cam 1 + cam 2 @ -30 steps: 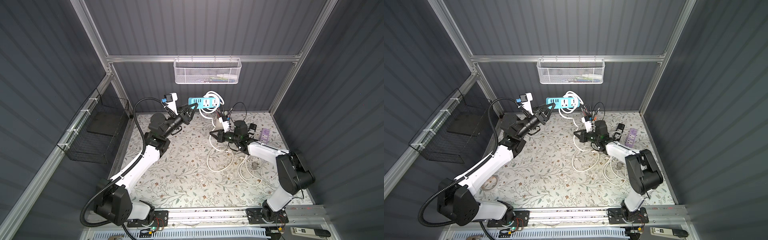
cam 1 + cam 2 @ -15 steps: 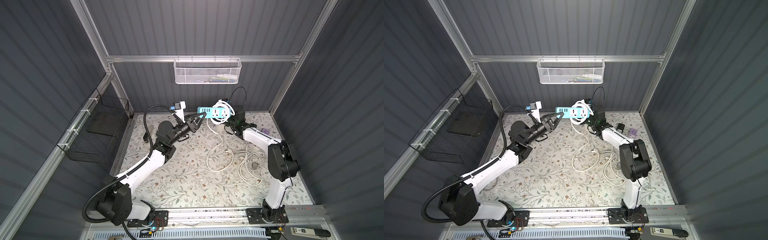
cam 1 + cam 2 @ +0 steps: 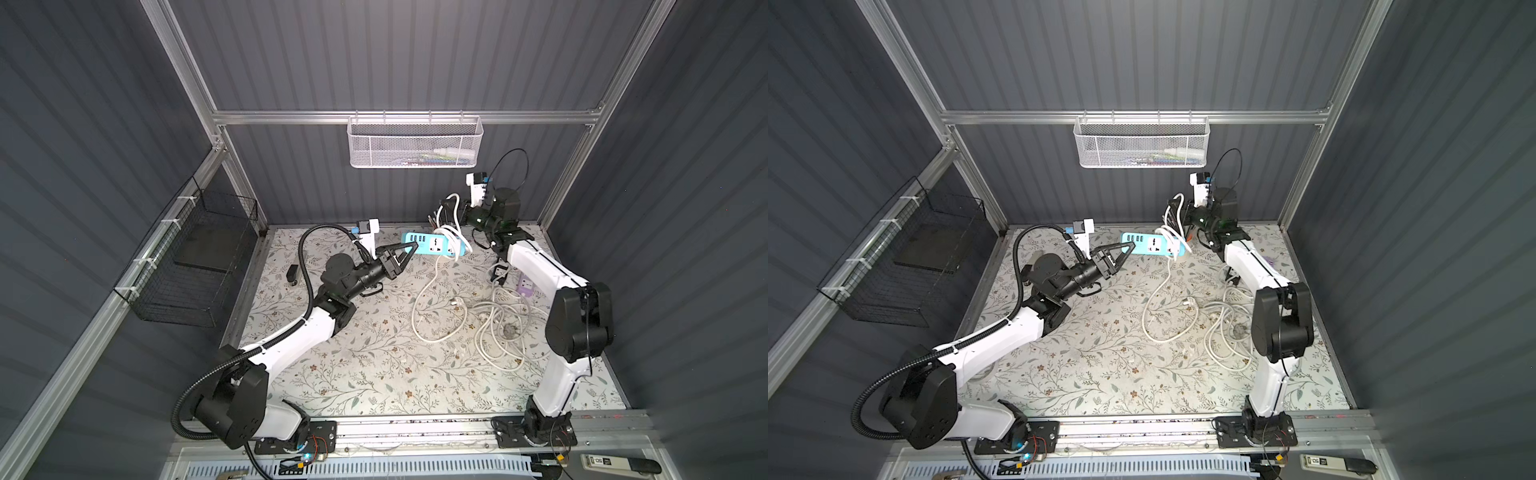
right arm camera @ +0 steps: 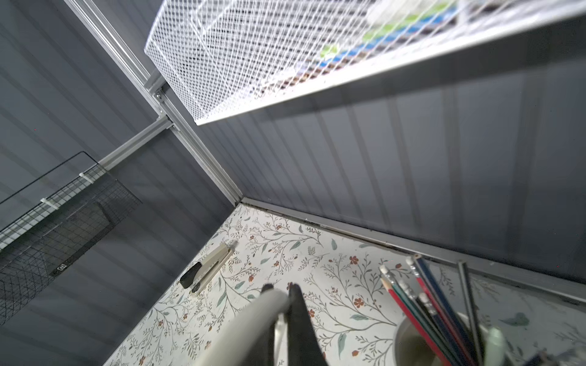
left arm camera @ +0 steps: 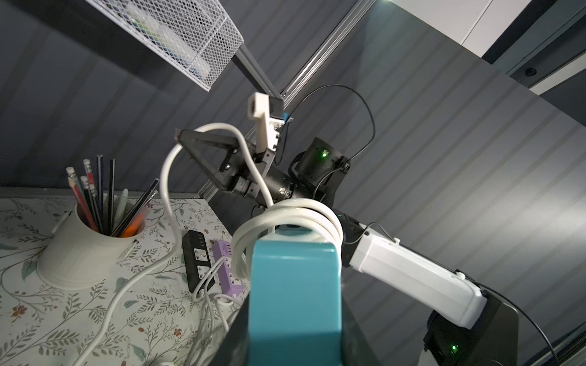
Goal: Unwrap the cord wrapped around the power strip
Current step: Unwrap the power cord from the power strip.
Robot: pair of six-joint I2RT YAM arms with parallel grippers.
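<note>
The teal power strip [image 3: 432, 245] [image 3: 1152, 244] hangs above the back of the table, and my left gripper [image 3: 411, 249] [image 3: 1130, 248] is shut on its left end. In the left wrist view the strip [image 5: 295, 285] fills the space between the jaws of the left gripper [image 5: 295, 348]. White cord [image 3: 453, 237] [image 5: 285, 215] is still coiled round its far end. My right gripper [image 3: 446, 205] [image 3: 1173, 205] [image 4: 280, 288] is shut on a strand of that cord [image 4: 253, 323], raised above and behind the strip. The rest of the cord [image 3: 428, 291] trails down onto the table.
A white cup of pencils [image 5: 79, 253] [image 4: 412, 342] stands at the back, under my right gripper. A black power strip [image 5: 196, 256], a purple one [image 3: 525, 284] and tangled white cords [image 3: 503, 320] lie at the right. A stapler [image 3: 293, 270] lies left. A white mesh basket [image 3: 415, 141] hangs overhead.
My left gripper carried the power strip right and lower. My right gripper rose to above and behind the strip, lifting a strand of cord.
</note>
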